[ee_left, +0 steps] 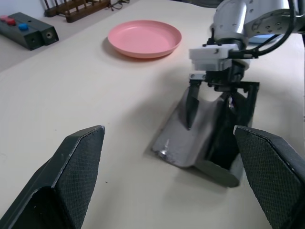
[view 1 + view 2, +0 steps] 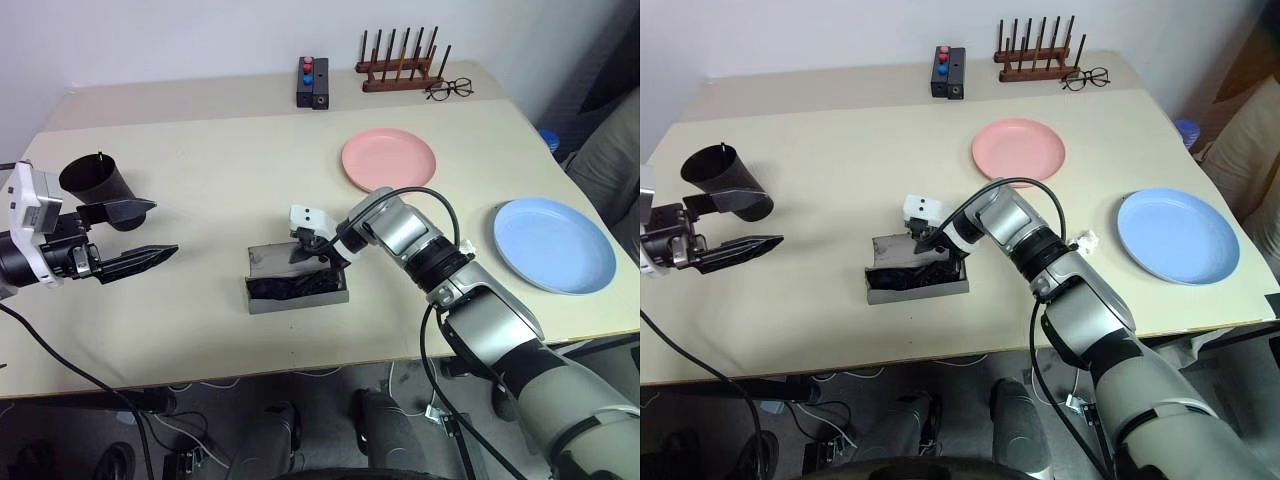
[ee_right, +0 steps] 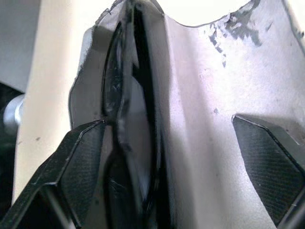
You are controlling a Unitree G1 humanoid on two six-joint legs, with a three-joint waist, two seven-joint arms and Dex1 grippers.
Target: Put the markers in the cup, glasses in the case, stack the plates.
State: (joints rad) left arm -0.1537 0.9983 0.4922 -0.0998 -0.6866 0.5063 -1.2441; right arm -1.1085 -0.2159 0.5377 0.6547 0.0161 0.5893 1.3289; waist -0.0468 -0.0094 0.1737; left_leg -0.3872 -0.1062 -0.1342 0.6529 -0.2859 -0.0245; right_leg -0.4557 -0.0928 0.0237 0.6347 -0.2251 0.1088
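I've got the right gripper down over the grey felt-like hinged glasses case, which lies open near the middle of the beige table, and its two black fingers are spread wide with nothing pinched between them. From the right wrist camera I see the black sunglasses with thick frame and dark lenses lying inside the case's trough, with one finger beside them and the other over the raised grey lid. From the head camera they read as a dark mass in the front compartment. On my left, the left gripper hovers above the table, well apart from the case, fingers wide and holding nothing. Just behind it sits the black tapered plastic cup, standing upright, with a thin dark tip poking above the rim; I can't tell if that is a marker. The salmon pink round shallow plate rests beyond the case, and the light blue round plate lies well apart from it near the right edge, so they're not stacked. At the far edge I see a small black box with red and blue buttons, a wooden rack with dark pegs and thin-framed clear-lens spectacles just beside the rack.
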